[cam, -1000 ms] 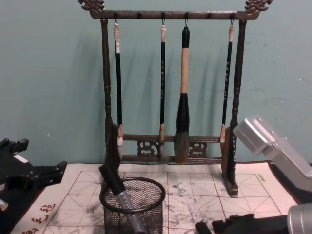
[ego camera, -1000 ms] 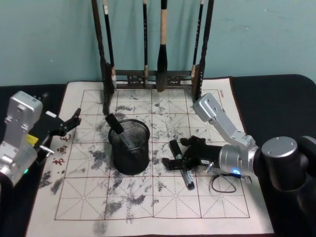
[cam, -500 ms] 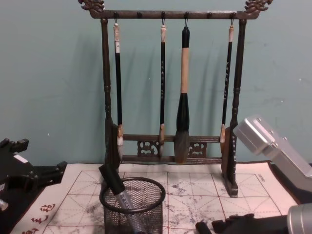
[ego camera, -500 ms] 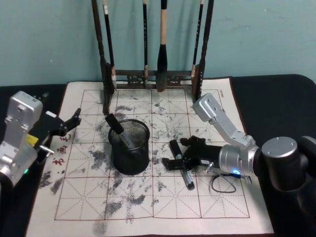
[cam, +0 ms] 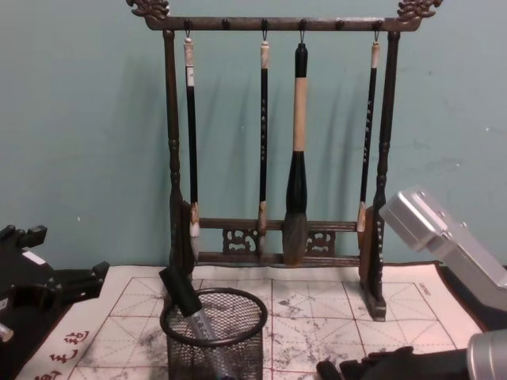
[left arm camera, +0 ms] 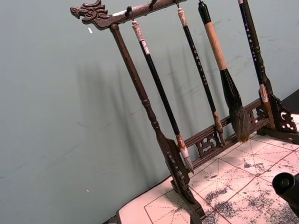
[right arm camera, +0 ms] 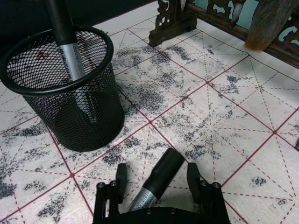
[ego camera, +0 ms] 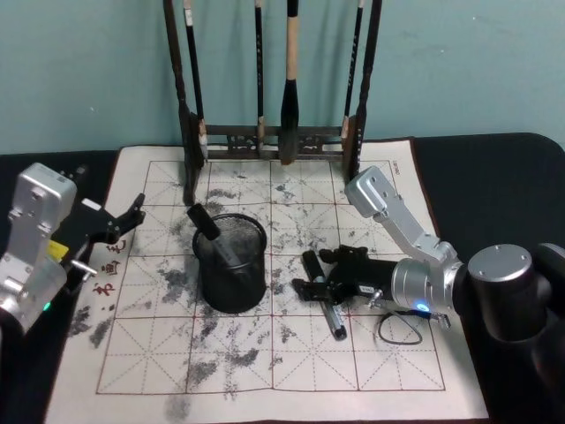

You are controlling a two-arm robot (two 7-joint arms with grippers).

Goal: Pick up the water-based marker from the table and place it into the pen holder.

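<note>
The right hand lies low on the mat, right of its middle. Its two fingers are spread open, one on either side of the marker, and I see a sliver of mat between each finger and the barrel, so it looks not yet clamped.

The marker lies flat on the mat between those fingers. Its long axis runs roughly from the far edge toward the near edge, with the black cap at the far end, leaning slightly toward the left edge. The hand reaches in from the right edge, and its fingers meet that axis at a slant. To my eye, closing them should catch the barrel just behind the cap.

The pen holder stands upright near the middle of the mat, on the left-edge side of the marker, close by but apart from it. Once the marker is lifted, the carry would go toward the left edge and up over the rim.

The right arm is plainly the nearer one. The left hand waits at the mat's left edge, above the dark surface, well away from the marker.

By my count there are two markers, the one on the mat and a second marker already leaning inside the holder. There is one holder, and one brush rack along the far edge with four brushes hanging.
</note>
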